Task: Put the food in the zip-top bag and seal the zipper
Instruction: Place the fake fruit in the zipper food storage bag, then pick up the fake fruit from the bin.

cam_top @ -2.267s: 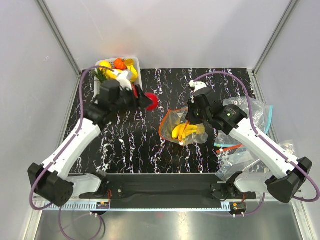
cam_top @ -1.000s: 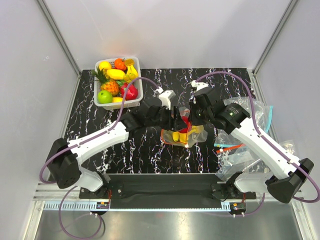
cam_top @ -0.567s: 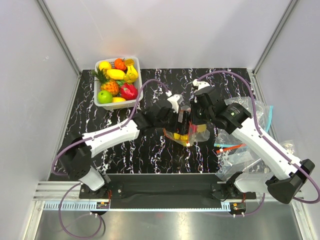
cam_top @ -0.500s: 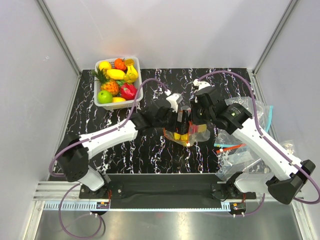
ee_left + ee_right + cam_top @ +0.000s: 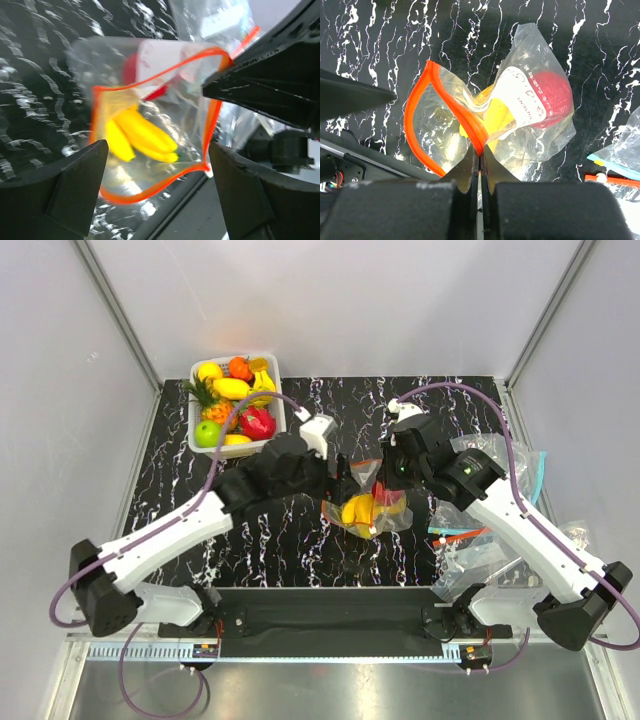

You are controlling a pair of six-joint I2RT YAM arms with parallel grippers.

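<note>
The zip-top bag (image 5: 368, 512) lies mid-table with its mouth held open. The banana bunch (image 5: 495, 117) and the red apple (image 5: 555, 92) lie inside it, behind the white printed patch (image 5: 530, 100). My right gripper (image 5: 480, 157) is shut on the orange-red zipper (image 5: 465, 117) and holds the mouth up; in the top view this gripper (image 5: 383, 488) is over the bag. My left gripper (image 5: 157, 165) is open and empty, just outside the mouth, facing the bananas (image 5: 142, 135); in the top view it (image 5: 350, 475) is left of the bag. A green apple (image 5: 208, 432) and a yellow fruit (image 5: 208, 370) lie in the basket.
A white basket (image 5: 280, 410) with several more toy fruits stands at the back left. Spare clear bags (image 5: 500, 465), one with a teal-blue strip (image 5: 540, 465), lie piled at the right edge. Grey walls enclose the table.
My left gripper carried the red apple from the basket into the bag's mouth, let it go and drew back left, now empty. The right gripper kept its hold on the zipper.
</note>
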